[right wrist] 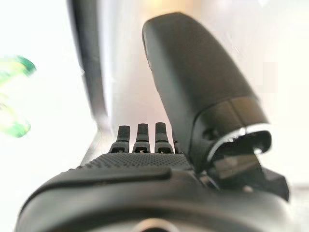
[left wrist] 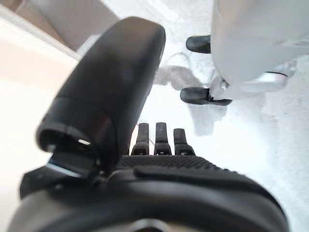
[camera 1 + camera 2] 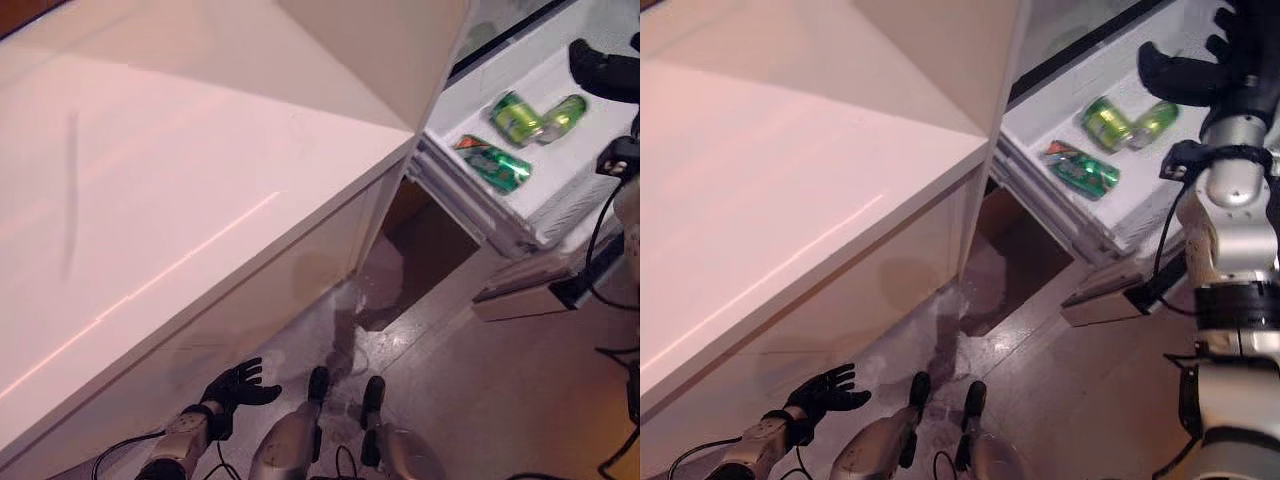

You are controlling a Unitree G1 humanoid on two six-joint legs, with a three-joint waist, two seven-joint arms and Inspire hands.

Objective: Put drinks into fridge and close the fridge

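Three green drink cans lie on their sides on a white shelf of the open fridge, none upright. Two lie near the back, their ends meeting so they form a shallow V. The third lies nearer the shelf's front edge, a red patch on its label, its long axis running roughly along that edge. Print shows on all three, but none of it can be made out.

The right hand is raised over the shelf just beyond the two rear cans — fingers straight, thumb out, holding nothing. The left hand hangs low beside the white counter, above the wet-looking floor, fingers spread and empty. The shelf is a drawer, pulled out beside the counter.
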